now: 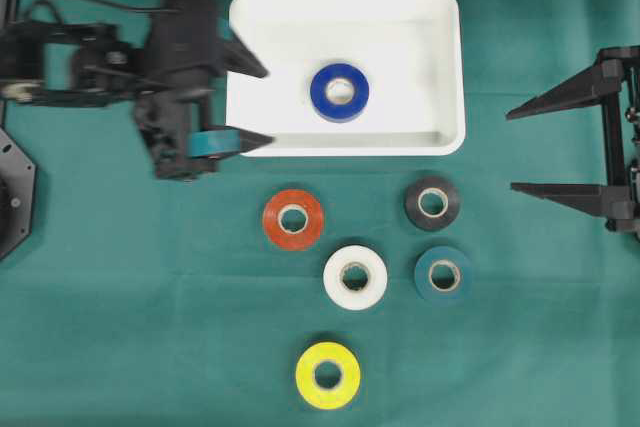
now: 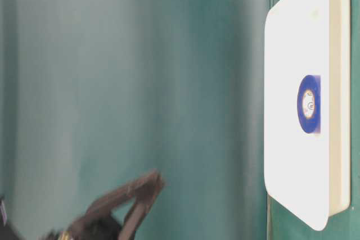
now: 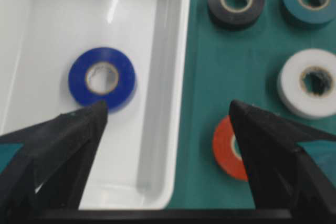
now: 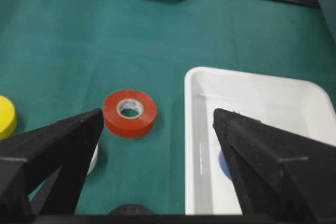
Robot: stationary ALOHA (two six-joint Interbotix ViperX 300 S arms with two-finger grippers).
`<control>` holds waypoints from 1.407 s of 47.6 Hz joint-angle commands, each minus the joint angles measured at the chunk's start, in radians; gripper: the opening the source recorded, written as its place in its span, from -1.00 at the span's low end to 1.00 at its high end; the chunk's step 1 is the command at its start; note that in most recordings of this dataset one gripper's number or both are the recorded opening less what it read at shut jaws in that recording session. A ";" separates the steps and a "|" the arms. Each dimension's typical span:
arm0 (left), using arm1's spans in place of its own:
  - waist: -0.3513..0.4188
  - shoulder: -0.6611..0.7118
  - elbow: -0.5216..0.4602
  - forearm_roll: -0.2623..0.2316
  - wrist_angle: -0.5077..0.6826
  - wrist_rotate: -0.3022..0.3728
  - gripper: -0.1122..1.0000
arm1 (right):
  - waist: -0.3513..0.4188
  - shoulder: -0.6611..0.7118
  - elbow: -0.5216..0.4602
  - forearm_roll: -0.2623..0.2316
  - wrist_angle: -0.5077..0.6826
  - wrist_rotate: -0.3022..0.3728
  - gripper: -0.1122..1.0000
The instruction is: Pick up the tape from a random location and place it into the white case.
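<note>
Blue tape lay flat in the white case, about mid-floor, touching no wall, nothing on it, so that roll looked delivered. Your left gripper was at the case's left edge, jaws wide apart and empty, one tip over the case's left part, the other at its near-left corner. In the left wrist view the roll sat just past the tips, untouched, which fits a release rather than a grab; that's my read. Your right gripper was parked well right of the case, jaws spread, holding nothing, clear of the left arm's work, probably waiting. Five more rolls were loose on the cloth below the case, all flat, hole up, none touching another: red tape, black tape, teal tape, white tape, yellow tape. Flat and spaced like that, each leaves room for a jaw either side. The table-level view showed only the case, the blue roll and a blurred gripper.
</note>
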 commanded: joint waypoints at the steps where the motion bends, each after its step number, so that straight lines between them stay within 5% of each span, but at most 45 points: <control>1: -0.003 -0.091 0.049 -0.003 -0.049 0.000 0.90 | -0.002 -0.003 -0.028 -0.002 -0.003 -0.002 0.85; 31: -0.015 -0.436 0.407 -0.011 -0.221 -0.008 0.90 | -0.002 -0.003 -0.018 -0.009 -0.003 -0.003 0.85; 55: -0.020 -0.445 0.425 -0.011 -0.241 -0.008 0.90 | 0.000 -0.002 -0.018 -0.006 -0.002 0.005 0.85; 67: -0.020 -0.445 0.425 -0.011 -0.241 -0.008 0.90 | 0.061 0.000 -0.018 -0.006 0.011 0.006 0.85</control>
